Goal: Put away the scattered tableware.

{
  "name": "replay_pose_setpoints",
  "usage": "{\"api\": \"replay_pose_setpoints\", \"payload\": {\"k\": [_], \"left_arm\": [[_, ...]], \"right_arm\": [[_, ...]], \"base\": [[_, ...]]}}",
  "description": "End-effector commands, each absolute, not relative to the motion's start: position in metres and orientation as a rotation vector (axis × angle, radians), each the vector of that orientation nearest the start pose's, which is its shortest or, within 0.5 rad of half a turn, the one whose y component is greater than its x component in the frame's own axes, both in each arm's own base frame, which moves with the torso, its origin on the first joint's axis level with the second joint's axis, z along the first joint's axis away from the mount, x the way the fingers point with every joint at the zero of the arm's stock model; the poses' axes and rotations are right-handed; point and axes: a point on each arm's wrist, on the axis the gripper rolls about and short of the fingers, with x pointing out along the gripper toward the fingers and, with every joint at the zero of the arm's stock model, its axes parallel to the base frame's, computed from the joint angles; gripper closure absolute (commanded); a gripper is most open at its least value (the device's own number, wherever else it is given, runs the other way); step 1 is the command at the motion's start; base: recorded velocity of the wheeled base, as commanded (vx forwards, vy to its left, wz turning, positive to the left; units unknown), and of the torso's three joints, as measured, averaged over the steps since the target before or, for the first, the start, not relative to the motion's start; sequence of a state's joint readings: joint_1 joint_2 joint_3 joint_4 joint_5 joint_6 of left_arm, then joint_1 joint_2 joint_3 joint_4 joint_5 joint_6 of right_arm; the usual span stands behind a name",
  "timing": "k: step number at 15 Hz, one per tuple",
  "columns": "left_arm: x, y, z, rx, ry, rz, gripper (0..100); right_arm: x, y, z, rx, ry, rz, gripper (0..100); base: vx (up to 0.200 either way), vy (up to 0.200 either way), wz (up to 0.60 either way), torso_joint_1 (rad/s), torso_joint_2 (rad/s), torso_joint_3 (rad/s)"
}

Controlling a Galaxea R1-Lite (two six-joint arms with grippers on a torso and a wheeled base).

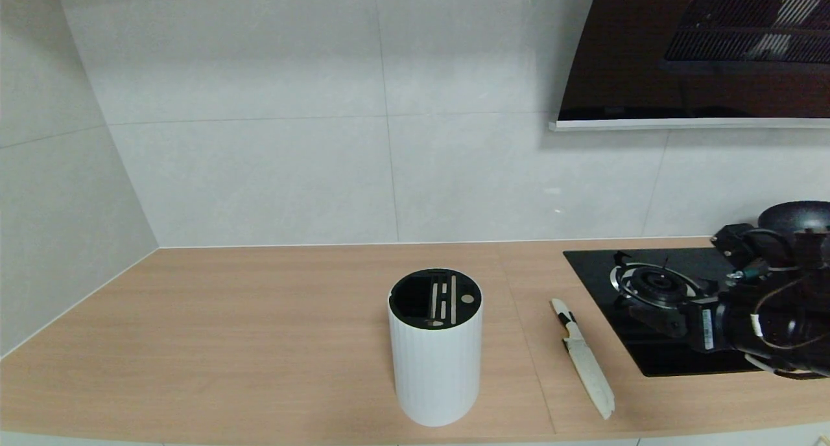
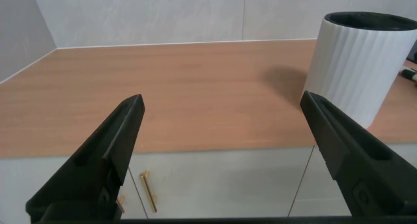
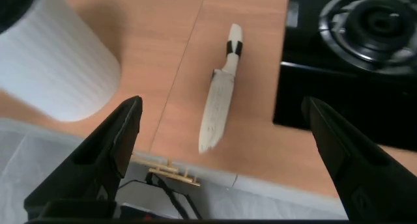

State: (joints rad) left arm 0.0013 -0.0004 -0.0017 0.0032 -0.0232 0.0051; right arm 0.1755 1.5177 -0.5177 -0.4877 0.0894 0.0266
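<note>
Knife (image 1: 581, 360), tip toward counter (image 1: 259, 342) front

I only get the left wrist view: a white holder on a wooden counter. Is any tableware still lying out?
Observer: Yes, a knife lies flat on the counter, between the holder and the stove.
Operator: Which way does it point?
Observer: Its handle is toward the wall and its blade tip is toward the counter's front edge.
Operator: Does the right gripper have it?
Observer: No. The right gripper is open, clear of the knife and holding nothing.
</note>
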Motion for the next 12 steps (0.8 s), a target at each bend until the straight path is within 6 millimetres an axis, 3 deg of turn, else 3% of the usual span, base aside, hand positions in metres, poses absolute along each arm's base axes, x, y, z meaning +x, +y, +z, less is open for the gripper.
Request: {"api": "replay_pose_setpoints", "payload": {"k": [1,4,8,12], "left_arm": [[-0.023,-0.001,0.076,0.006,0.001,-0.021,0],[-0.023,-0.001,0.076,0.006,0.001,-0.021,0],[-0.023,-0.001,0.076,0.005,0.001,-0.021,0],[-0.023,-0.001,0.076,0.005,0.001,-0.021,0]], "right_arm": [[0.271,0.051,0.096,-0.012,0.623,0.233,0],[0.293,0.054,0.070,-0.033,0.640,0.188,0],[0.314,0.067,0.014,-0.057,0.689,0.174,0],[0.329,0.081,-0.014,-0.080,0.691,0.164,0]], "base": [[0.000,0.000,0.00,0.000,0.00,0.000],[0.000,0.000,0.00,0.000,0.00,0.000],[0.000,0.000,0.00,0.000,0.00,0.000],[0.000,0.000,0.00,0.000,0.00,0.000]]}}
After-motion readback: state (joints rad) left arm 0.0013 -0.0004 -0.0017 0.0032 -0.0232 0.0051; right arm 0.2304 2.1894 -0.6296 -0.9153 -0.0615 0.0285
